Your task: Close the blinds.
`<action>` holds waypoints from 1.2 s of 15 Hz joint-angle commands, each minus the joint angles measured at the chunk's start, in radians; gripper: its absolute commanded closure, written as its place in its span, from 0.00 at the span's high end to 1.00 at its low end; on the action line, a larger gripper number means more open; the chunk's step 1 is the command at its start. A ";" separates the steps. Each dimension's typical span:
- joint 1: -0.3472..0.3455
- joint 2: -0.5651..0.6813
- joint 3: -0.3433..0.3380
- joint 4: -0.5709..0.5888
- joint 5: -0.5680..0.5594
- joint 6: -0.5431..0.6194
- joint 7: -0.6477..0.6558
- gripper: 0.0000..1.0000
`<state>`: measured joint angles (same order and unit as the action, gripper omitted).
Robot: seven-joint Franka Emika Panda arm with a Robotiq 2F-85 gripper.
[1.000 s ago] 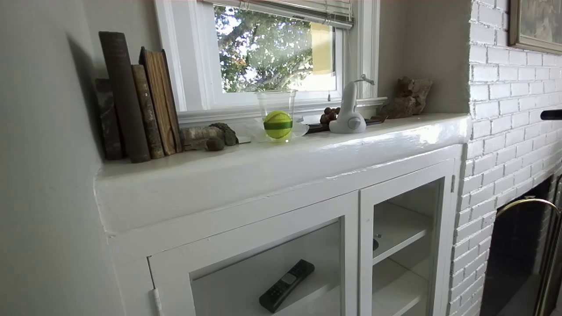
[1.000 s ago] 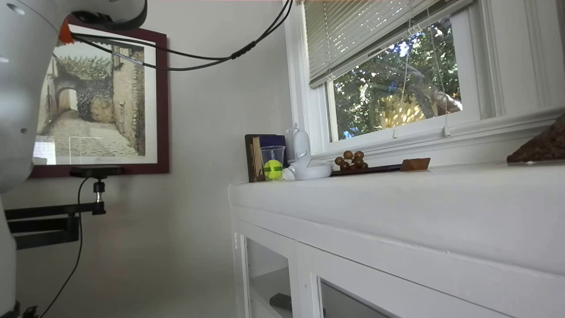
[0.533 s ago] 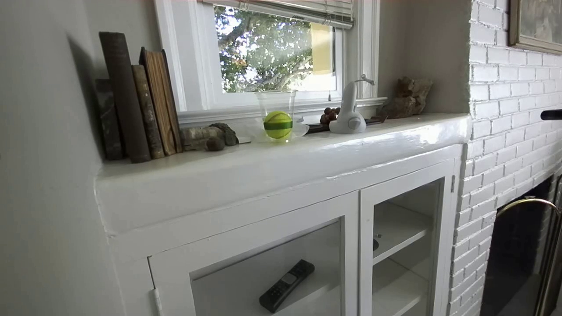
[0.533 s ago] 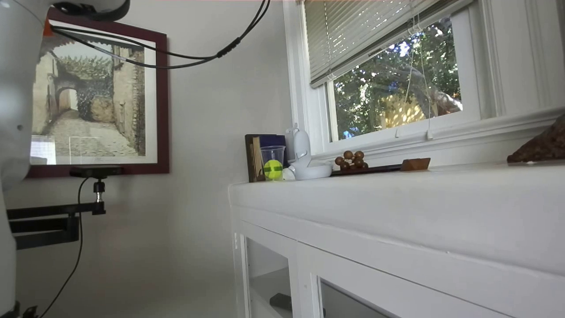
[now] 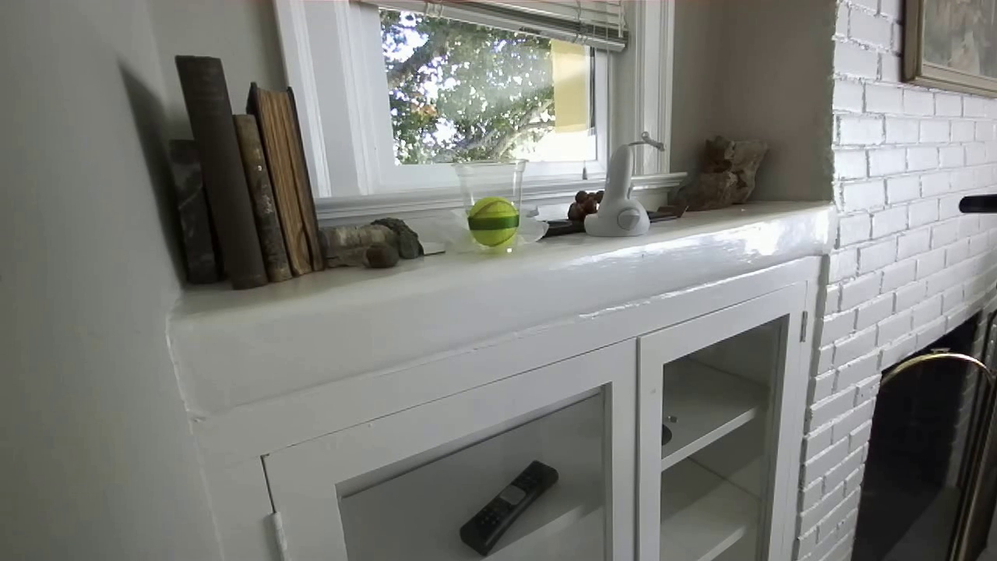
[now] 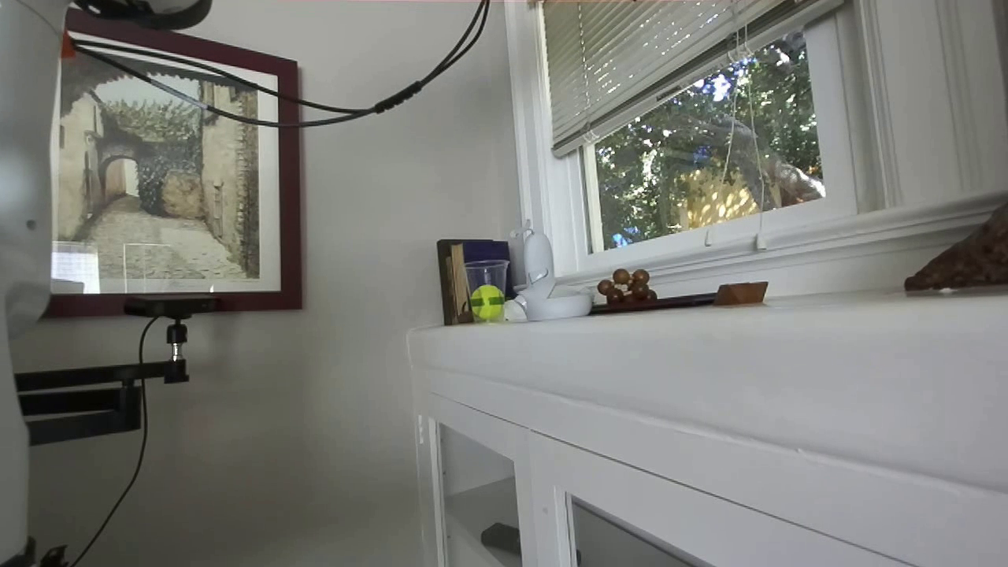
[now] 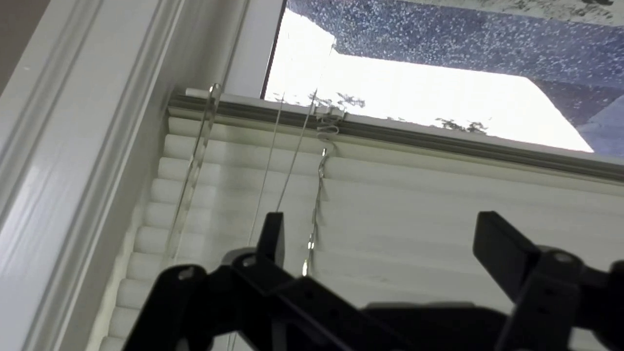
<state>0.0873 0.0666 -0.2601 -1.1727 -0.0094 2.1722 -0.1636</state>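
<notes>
Wrist view: the gripper [image 7: 379, 239] is released, its black fingers [image 7: 507, 253] spread wide apart in front of the blinds [image 7: 463, 200]. Beyond, toward the left edge, a clear wand [image 7: 196, 161] and two thin cords [image 7: 266, 170] cross the white slats [image 7: 390, 224]. Past the slats' bottom rail [image 7: 438, 139] lies bright glass [image 7: 414, 92]. In both exterior views the blinds hang over the upper part of the window [image 6: 836, 110], with leafy branches [image 6: 654, 157] visible through the glass below.

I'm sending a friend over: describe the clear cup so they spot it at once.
Find the window with white slatted blinds, then the glossy white ledge below it. There, between the row of books and the pale curvy gadget, stands the clear cup, set apart by the yellow-green ball inside it.
</notes>
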 commanded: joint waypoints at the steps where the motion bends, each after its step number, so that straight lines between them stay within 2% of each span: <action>1: 0.024 -0.133 0.013 -0.245 -0.048 0.104 0.026 1.00; 7: 0.013 -0.276 0.022 -0.525 -0.104 0.202 0.038 1.00; 9: 0.008 -0.309 0.025 -0.626 -0.127 0.283 0.034 1.00; 10: -0.057 -0.322 0.079 -0.672 -0.106 0.312 0.019 1.00; 14: -0.095 -0.362 0.106 -0.871 -0.084 0.472 0.008 1.00; 18: -0.124 -0.331 0.111 -0.973 -0.087 0.645 0.003 1.00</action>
<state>-0.0027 -0.2468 -0.1652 -2.0546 -0.0920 2.7035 -0.1563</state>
